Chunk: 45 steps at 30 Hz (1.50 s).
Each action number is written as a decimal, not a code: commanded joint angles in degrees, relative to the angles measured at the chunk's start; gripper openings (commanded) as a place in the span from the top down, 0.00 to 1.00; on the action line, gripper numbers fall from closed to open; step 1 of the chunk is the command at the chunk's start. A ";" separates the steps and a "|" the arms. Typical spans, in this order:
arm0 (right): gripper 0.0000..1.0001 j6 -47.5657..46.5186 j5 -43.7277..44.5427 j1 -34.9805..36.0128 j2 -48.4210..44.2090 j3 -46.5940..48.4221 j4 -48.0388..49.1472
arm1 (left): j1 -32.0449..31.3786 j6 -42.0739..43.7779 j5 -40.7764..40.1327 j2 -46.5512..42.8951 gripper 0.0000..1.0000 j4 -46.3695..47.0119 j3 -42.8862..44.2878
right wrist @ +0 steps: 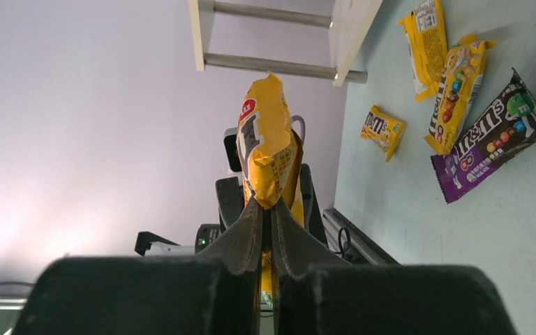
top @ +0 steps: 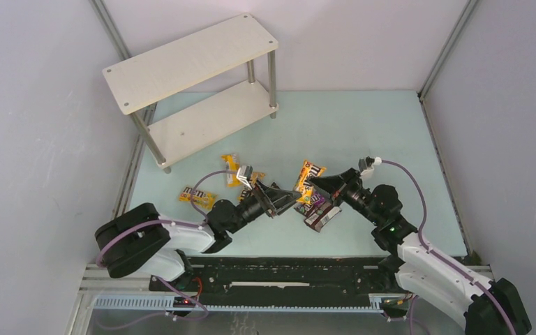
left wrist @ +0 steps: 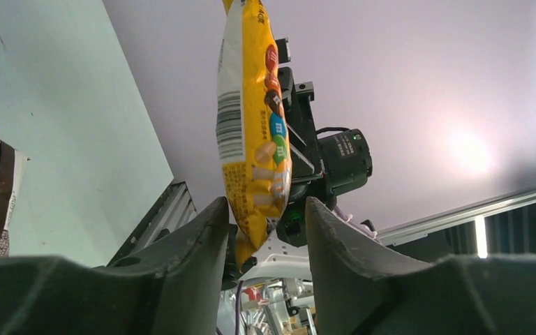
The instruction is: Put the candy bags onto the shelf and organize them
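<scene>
Between the arms, right fingers (right wrist: 255, 230) pinch shut on a yellow bag (left wrist: 251, 125). Its long axis runs straight out from left fingers (left wrist: 213, 230), which straddle its end half open, not clamped.

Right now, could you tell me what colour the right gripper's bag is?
The bag is yellow-orange; right wrist view shows it best.

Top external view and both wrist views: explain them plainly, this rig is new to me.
Two robot arms stand at the near edge of a pale green table. The top view looks down on them; each wrist view rides on one arm. The right tool is shut on a glossy yellow candy packet, held off the table. The left tool is open, a finger on each side of that packet. Other yellow packets, a purple one and a dark brown one lie loose, near the two-tier off-white shelf.
</scene>
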 commanded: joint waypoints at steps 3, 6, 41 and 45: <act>0.91 2.09 6.13 1.54 1.58 2.29 5.27 | -0.48 -0.27 -2.63 0.24 0.57 4.16 0.02; 0.90 2.41 5.77 1.54 2.77 2.32 6.50 | -0.40 0.67 -4.24 -0.39 0.63 4.01 -0.32; 0.31 -30.74 -0.05 -30.08 31.62 21.82 13.46 | 28.20 11.12 -2.44 2.98 1.00 -6.99 7.68; 0.32 -28.69 -5.26 -33.88 40.51 27.06 20.86 | 30.21 13.22 -7.46 10.89 1.00 -6.73 14.23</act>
